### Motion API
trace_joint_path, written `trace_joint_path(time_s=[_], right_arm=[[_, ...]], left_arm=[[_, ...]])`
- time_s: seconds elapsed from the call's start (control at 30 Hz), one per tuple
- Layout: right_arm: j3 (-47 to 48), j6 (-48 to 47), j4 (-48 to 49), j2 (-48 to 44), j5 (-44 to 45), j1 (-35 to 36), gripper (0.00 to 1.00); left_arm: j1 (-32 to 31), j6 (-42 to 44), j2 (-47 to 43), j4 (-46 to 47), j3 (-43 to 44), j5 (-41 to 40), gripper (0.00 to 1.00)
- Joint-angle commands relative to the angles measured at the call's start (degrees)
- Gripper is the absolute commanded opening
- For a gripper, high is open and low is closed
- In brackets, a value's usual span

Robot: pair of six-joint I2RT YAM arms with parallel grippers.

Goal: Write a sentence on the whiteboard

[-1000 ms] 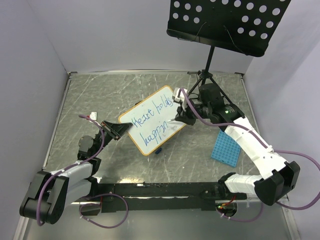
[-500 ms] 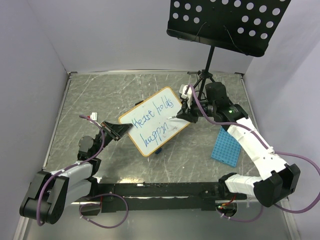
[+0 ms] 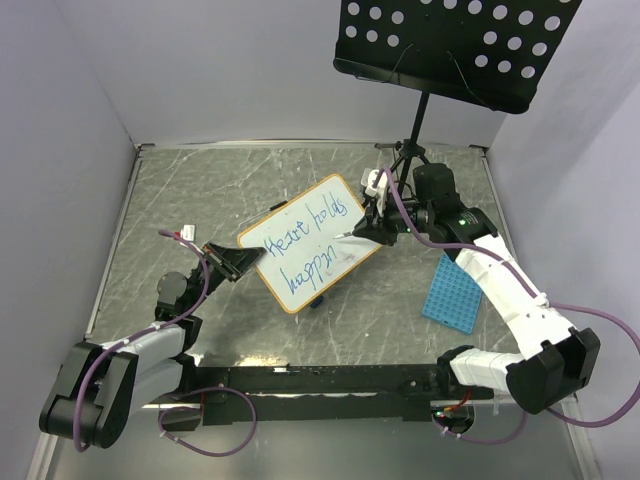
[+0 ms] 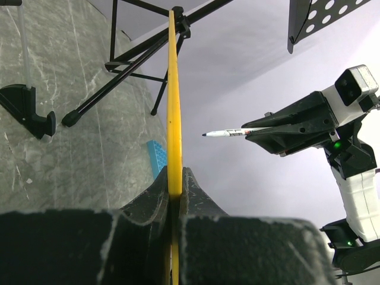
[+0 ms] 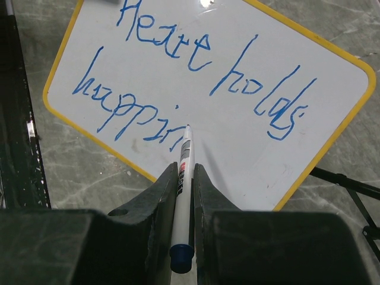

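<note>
Top external view: one whiteboard (image 3: 350, 252) stands tilted and diagonal at mid-table, its left corner pinched in the left gripper (image 3: 245, 262), whose arm lies low along the table (image 3: 190, 190) from the near left. Bare table lies behind and left of the board. To the right it is tighter, with one music stand (image 3: 455, 45) on tripod legs just behind the right gripper (image 3: 365, 232) and one blue tray (image 3: 452, 295) flat beside the right forearm. That arm reaches in from the near right, elbow bent, gripper aimed at the board face and closed on one marker (image 3: 350, 235). The sentence (image 3: 300, 232) counts three blue words in two lines. Left wrist view: the board is seen edge-on as a yellow strip (image 4: 173, 107) clamped between both fingers; the marker (image 4: 228, 132) tip hangs clear of it, with open air between. One black foot (image 4: 27, 110) rests on the table at left. Right wrist view: both fingers squeeze the marker (image 5: 184, 178), tip pointing just past "happin" on the lower line; "Heart holds" runs above, and white board is free below and right of the tip
</note>
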Motion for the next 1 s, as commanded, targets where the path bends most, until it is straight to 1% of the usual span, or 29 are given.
trace_joint_path(time_s=[0.0,0.2,0.5,0.77,0.97], right_arm=[[0.51,-0.93,1.81,0.49,-1.64,-0.53,0.0],[0.33,-0.49,1.99,0.23,-0.85,-0.53,0.0],[-0.2,-0.57,0.93,-0.21,-0.15,-0.53,0.0],[-0.37,-0.4,0.14,-0.92,0.55,-0.53,0.0],[-0.46,-0.49,-0.56,-1.36,0.73,-0.62,0.0]], left_arm=[[0.2,-1.89,-0.68,10.35,1.49,0.4,0.01],[0.29,-2.24,-0.41,11.05,1.49,0.75,0.01],[0.29,-1.71,-1.73,9.56,1.4,0.57,0.01],[0.29,-1.98,-0.85,10.79,1.31,0.84,0.01],[0.29,-1.45,-2.17,9.38,1.14,0.66,0.01]])
